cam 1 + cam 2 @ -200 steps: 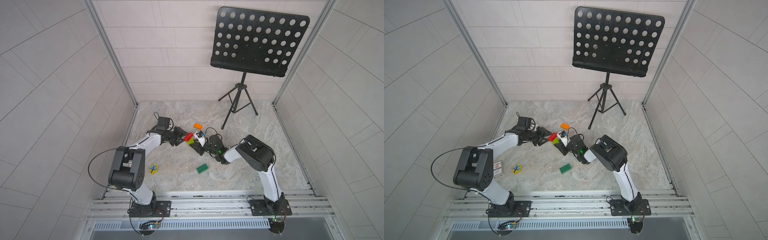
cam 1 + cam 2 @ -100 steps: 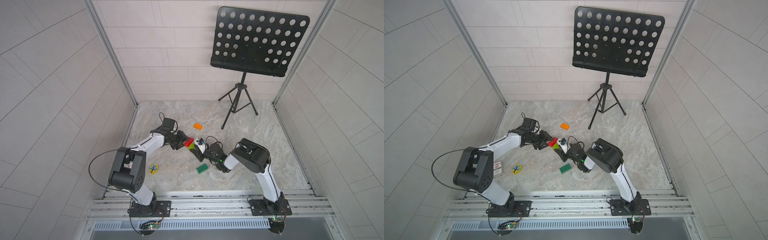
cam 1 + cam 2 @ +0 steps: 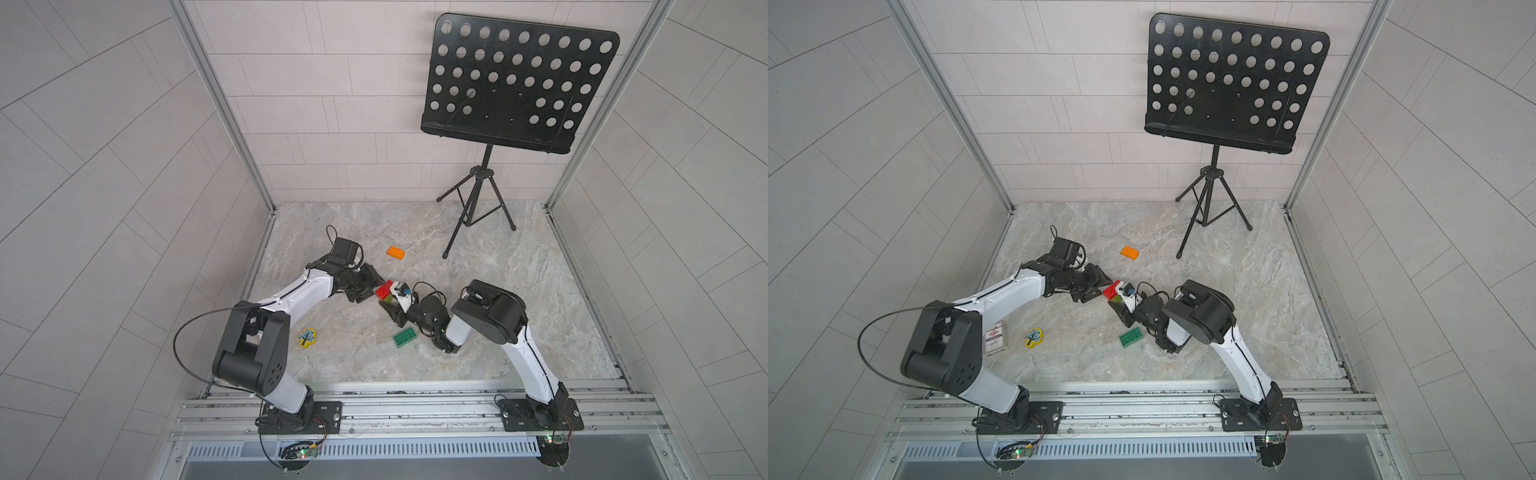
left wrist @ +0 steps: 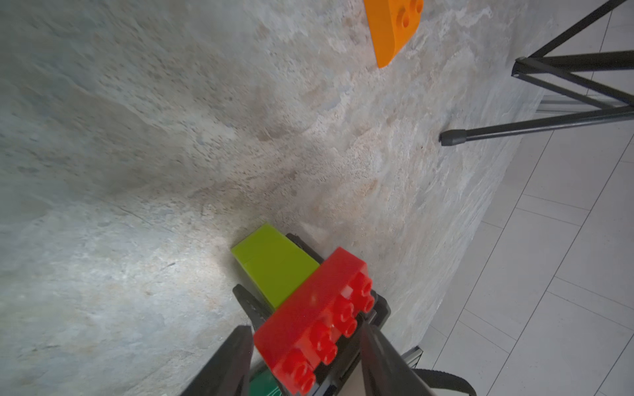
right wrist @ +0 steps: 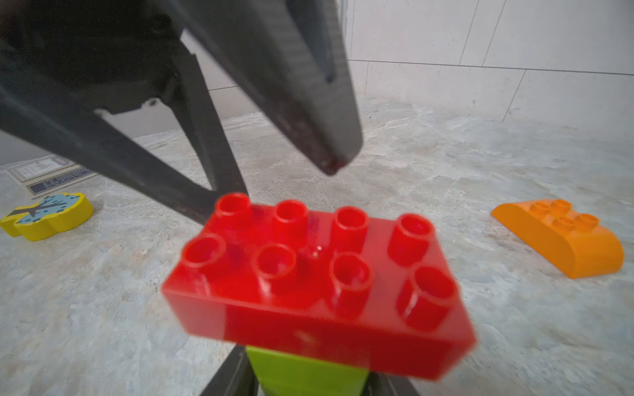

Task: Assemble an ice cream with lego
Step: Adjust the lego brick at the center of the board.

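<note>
Centrally in both top views, the ice cream (image 3: 386,293), a red brick (image 3: 384,288) on a lime-green stem (image 3: 389,298), is bracketed by the left hand (image 3: 371,286) and right hand (image 3: 391,303); whether clamped cannot be told.

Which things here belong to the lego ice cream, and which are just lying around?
Job:
red brick
lime stem

Lying about:
green brick
orange brick
tree piece
card pack
music stand
</note>
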Action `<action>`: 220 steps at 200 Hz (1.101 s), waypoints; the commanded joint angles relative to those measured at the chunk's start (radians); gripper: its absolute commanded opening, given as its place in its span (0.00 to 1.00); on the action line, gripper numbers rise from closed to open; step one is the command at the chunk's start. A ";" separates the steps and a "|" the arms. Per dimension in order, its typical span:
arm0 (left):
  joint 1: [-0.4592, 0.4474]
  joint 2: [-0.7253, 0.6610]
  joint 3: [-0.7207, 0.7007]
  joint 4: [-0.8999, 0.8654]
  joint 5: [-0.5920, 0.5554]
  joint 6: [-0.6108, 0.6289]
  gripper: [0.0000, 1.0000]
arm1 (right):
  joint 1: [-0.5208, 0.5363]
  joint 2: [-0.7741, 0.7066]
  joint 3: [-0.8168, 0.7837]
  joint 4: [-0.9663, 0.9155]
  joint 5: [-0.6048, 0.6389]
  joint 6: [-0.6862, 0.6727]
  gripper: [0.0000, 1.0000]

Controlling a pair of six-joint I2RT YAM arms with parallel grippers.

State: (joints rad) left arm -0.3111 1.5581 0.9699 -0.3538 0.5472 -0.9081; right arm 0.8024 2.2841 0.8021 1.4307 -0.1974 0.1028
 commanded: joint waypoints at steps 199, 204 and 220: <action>-0.125 -0.184 0.156 -0.285 -0.362 0.283 0.60 | -0.106 -0.351 -0.210 -0.347 -0.046 0.284 0.70; -0.146 -0.192 0.166 -0.300 -0.378 0.306 0.61 | -0.118 -0.387 -0.214 -0.384 -0.047 0.312 0.69; -0.238 -0.216 0.203 -0.367 -0.450 0.375 0.64 | -0.144 -0.508 -0.228 -0.566 -0.017 0.378 0.66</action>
State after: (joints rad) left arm -0.4480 1.3933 1.1088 -0.6010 0.2363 -0.6788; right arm 0.6868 1.9270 0.5877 1.1160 -0.2424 0.3458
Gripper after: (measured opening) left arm 0.625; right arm 0.671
